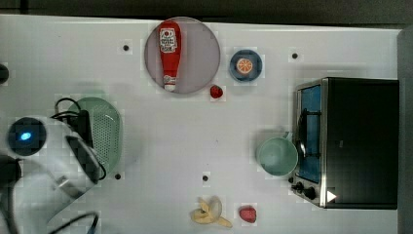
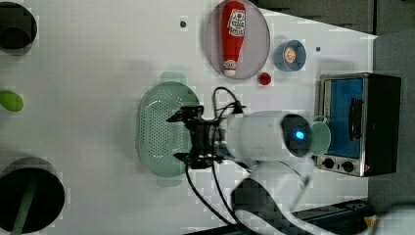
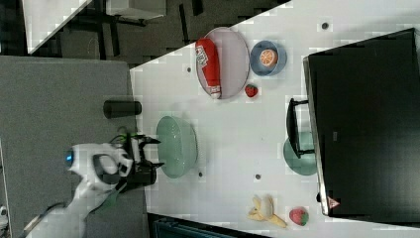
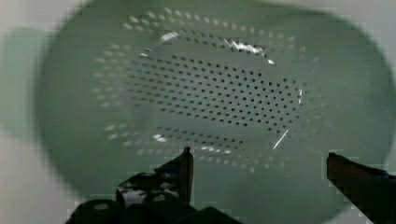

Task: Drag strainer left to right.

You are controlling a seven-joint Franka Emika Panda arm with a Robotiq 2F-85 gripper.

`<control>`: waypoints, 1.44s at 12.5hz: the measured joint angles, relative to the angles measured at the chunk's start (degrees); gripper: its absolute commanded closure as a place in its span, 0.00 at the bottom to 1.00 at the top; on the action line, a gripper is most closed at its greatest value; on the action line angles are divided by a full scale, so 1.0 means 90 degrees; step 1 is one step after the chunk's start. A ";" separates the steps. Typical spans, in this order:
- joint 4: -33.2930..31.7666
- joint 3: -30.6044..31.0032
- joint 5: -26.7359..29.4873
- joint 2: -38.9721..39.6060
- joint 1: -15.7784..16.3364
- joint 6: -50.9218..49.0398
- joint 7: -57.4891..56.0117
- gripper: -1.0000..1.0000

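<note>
The strainer (image 1: 108,130), a pale mint-green oval with a grid of tiny holes, lies at the top view's left. In the left view the strainer (image 2: 156,129) shows a small rim tab at each end. My gripper (image 2: 175,138) hangs open over the side of it nearest the arm, holding nothing. In the wrist view the strainer (image 4: 210,84) spreads under the gripper (image 4: 259,156), whose two dark fingers stand wide apart above the perforated wall. The right view has the gripper (image 3: 159,152) at the edge of the strainer (image 3: 178,144).
In the top view, a plate (image 1: 204,53) holds a ketchup bottle (image 1: 169,53); a blue bowl (image 1: 246,65) and a strawberry (image 1: 216,91) lie nearby. A mint cup (image 1: 276,156) stands beside the toaster oven (image 1: 355,141). A banana (image 1: 209,212) and another strawberry (image 1: 247,214) lie in front.
</note>
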 measured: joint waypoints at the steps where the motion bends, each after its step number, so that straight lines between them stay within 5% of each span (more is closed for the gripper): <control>1: 0.0037 -0.0019 -0.0103 0.0381 -0.0002 0.0112 0.0037 0.00; 8: -0.0236 -0.1085 -0.0505 0.1122 0.0362 0.1138 0.0205 0.00; 18: -0.0535 -0.1416 -0.0590 0.0842 0.0216 0.1523 0.0255 0.00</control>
